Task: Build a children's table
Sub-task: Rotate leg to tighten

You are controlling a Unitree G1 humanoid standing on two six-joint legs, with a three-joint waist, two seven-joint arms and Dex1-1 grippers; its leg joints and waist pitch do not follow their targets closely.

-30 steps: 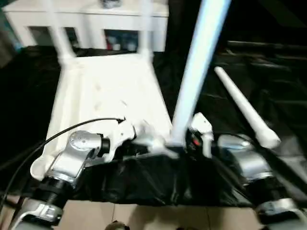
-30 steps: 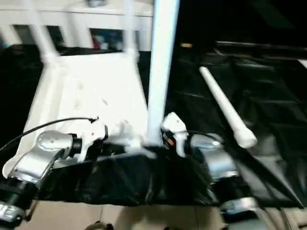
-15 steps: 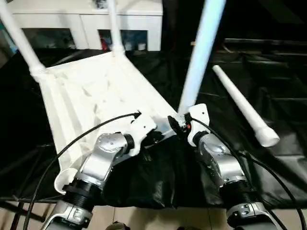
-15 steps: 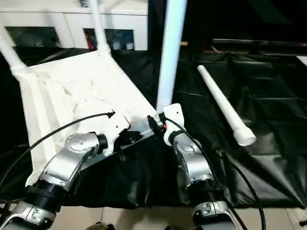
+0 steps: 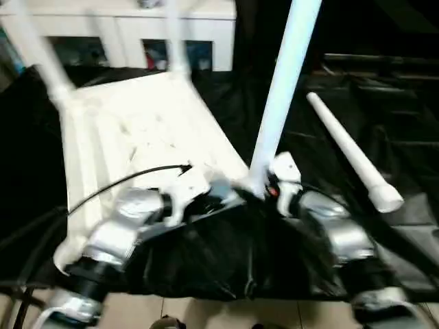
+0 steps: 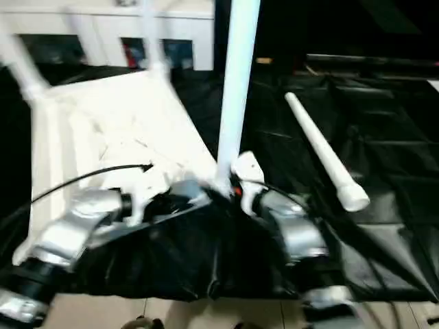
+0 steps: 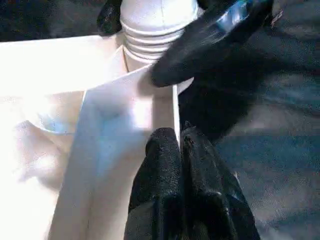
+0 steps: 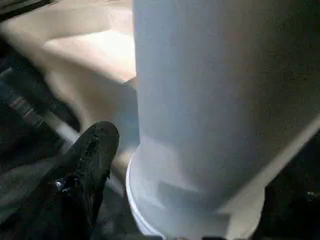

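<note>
Lying upside down on the black-covered counter point(image 5: 384, 137), the children's table point(image 5: 137, 130) spreads its ribbed underside from my 12 o'clock toward 10 o'clock. Behind it, at 12 o'clock, stands a white glass-doored cabinet point(image 5: 123, 27). Two far legs point(image 5: 41, 62) rise from the back corners at about 11 and 12 o'clock. A third leg point(image 5: 285, 75) stands upright in the near corner at 1 o'clock, its ribbed base point(image 7: 155, 30) seated in the corner socket. The fourth leg point(image 5: 346, 151) lies loose on the black sheet at 2 o'clock, well apart from the tabletop. My left claw point(image 7: 181, 150) is closed, its fingers gripping the edge of the tabletop rim just beside the socket. My right claw point(image 5: 264, 188) sits at the foot of the upright leg, with one black finger point(image 8: 87, 155) beside the base; it stands open.
</note>
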